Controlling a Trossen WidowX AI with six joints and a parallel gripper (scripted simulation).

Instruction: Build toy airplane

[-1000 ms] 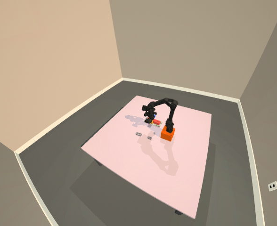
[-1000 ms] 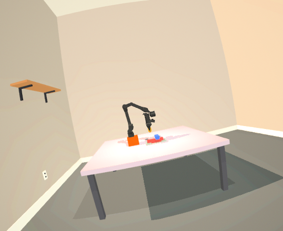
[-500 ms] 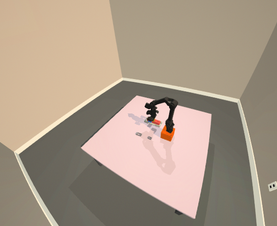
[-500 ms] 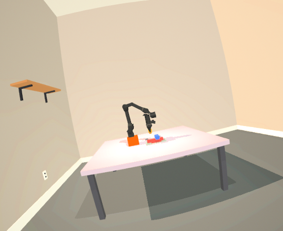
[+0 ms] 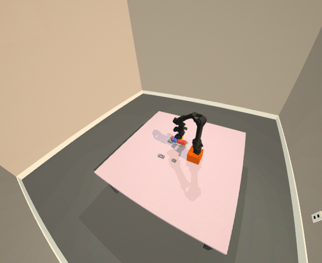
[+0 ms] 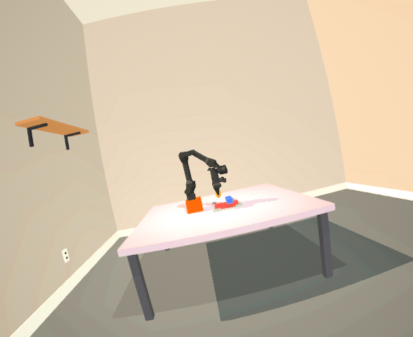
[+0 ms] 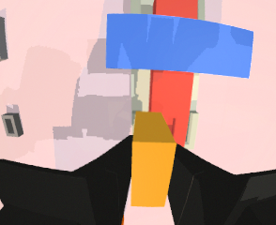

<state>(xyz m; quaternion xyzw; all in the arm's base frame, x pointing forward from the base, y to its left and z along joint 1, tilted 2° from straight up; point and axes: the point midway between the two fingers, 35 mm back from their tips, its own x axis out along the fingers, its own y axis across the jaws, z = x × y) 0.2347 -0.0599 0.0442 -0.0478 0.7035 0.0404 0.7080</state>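
The red fuselage (image 5: pixel 182 142) (image 6: pixel 221 205) (image 7: pixel 171 91) lies in the pale cradle (image 7: pixel 142 89) and looks flat. The blue wing (image 5: pixel 174 139) (image 6: pixel 229 199) (image 7: pixel 176 44) lies across its top; its tab is hidden. My gripper (image 6: pixel 218 192) (image 7: pixel 146 142) is shut on the yellow-orange tail fin (image 6: pixel 218 194) (image 7: pixel 149 173). It holds the fin upright above the fuselage's near end in the wrist view, slightly left of the fuselage's centre line. A dark socket edge shows just right of the fin. The exterior view shows a gap under the fin. The fin's tab is hidden.
Two small grey holders stand on the pink table (image 5: pixel 144 175) (image 6: pixel 170 225) beside the cradle: a larger one (image 5: pixel 161 155) (image 7: pixel 4 39) and a smaller one (image 5: pixel 173 160) (image 7: pixel 19 126). The arm's orange base (image 5: pixel 194 156) (image 6: pixel 194 205) stands beyond the cradle's tail end.
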